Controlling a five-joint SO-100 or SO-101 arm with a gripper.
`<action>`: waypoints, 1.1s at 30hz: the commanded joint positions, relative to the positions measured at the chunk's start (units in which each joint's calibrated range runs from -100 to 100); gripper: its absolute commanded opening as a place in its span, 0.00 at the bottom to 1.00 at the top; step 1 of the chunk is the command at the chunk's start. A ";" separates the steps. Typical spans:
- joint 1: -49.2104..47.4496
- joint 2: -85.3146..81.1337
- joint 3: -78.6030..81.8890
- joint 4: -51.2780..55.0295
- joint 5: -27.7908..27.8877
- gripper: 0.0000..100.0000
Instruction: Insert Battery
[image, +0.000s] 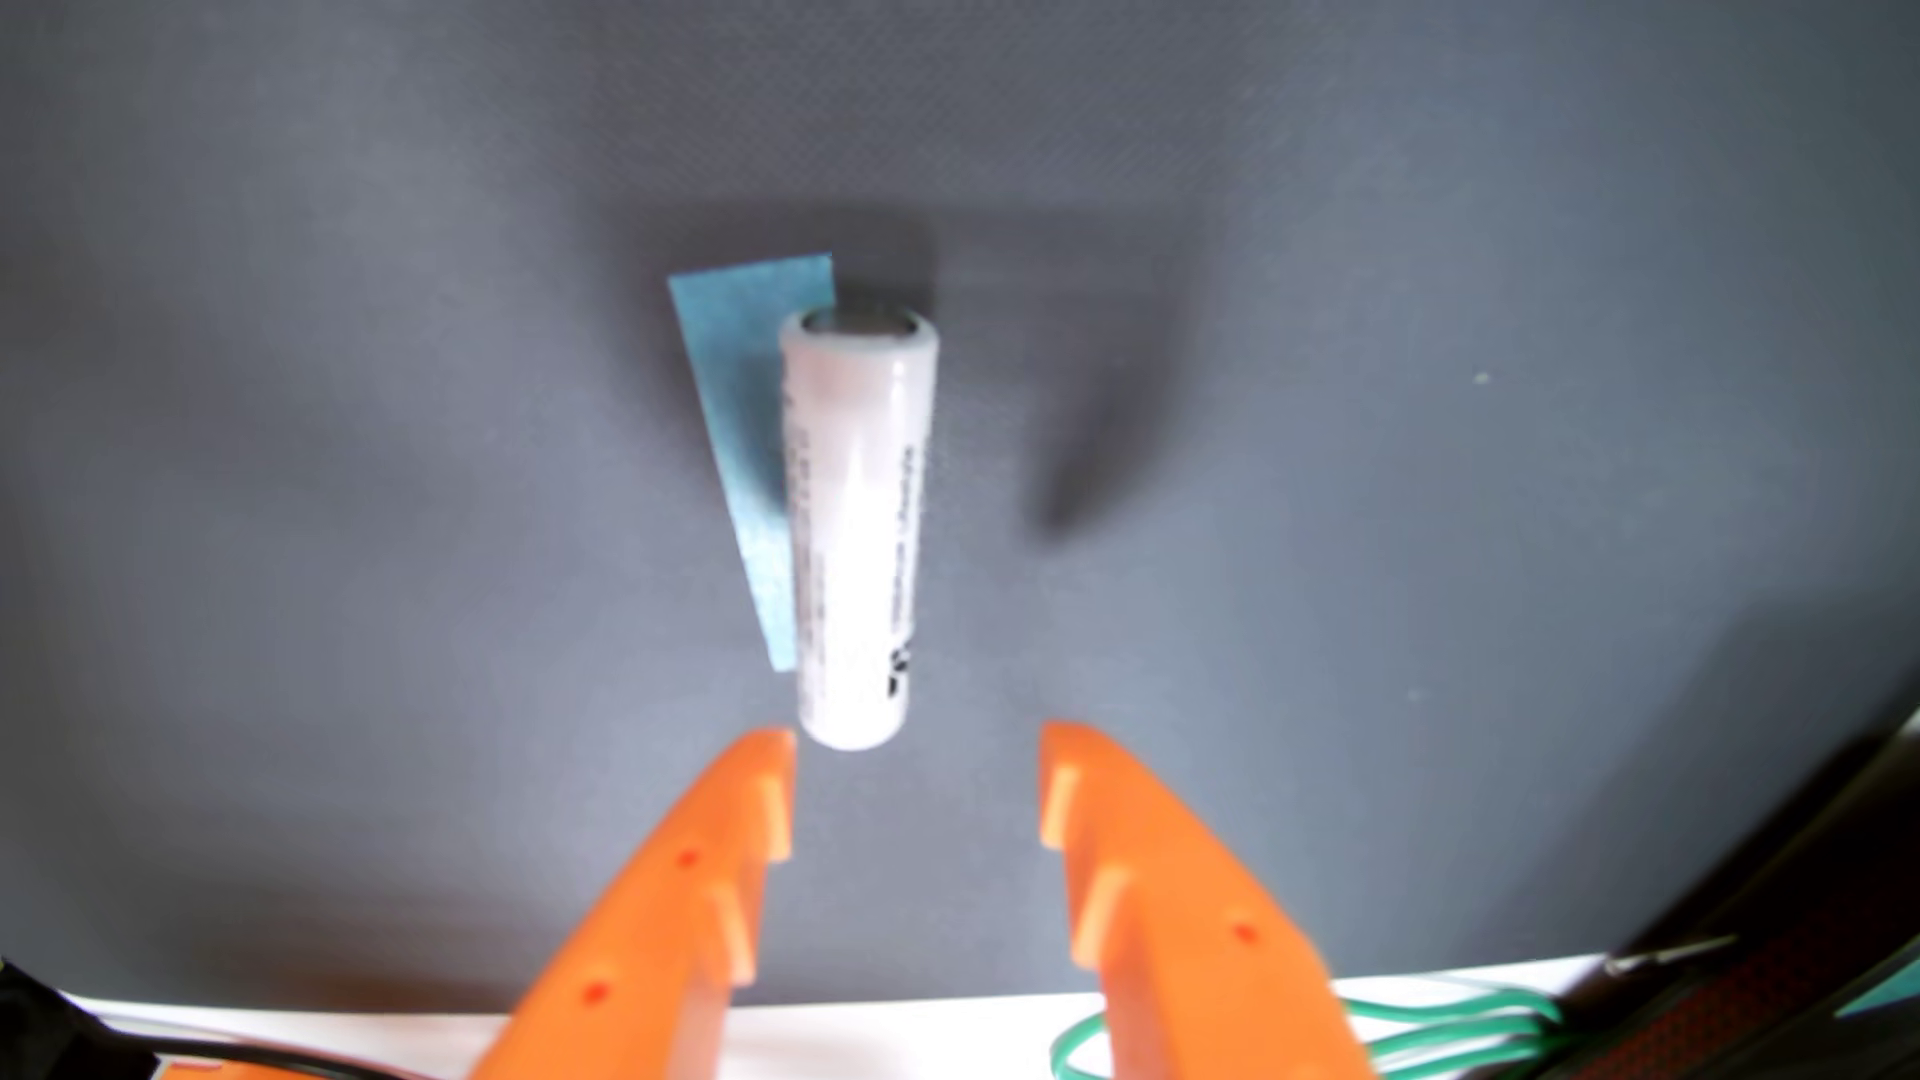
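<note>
A white cylindrical battery (857, 519) with small dark print lies flat on the grey mat (312, 415) in the wrist view, its metal top end facing the camera's far side. It partly covers a strip of blue tape (743, 415) stuck to the mat on its left. My gripper (920, 748) has two orange fingers (707, 893) coming in from the bottom edge. They stand open, with their tips just short of the battery's near end and nothing between them. No battery holder shows.
The mat's near edge meets a white surface (883, 1038) at the bottom. Green wire (1455, 1023) loops at the bottom right beside a dark object (1787, 935). A black cable (62, 1023) lies at the bottom left corner.
</note>
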 joint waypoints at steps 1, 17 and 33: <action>-0.21 -0.22 0.08 -0.32 0.18 0.14; -0.21 9.95 -1.91 -3.03 0.23 0.14; -0.33 12.04 -5.42 -0.83 1.26 0.02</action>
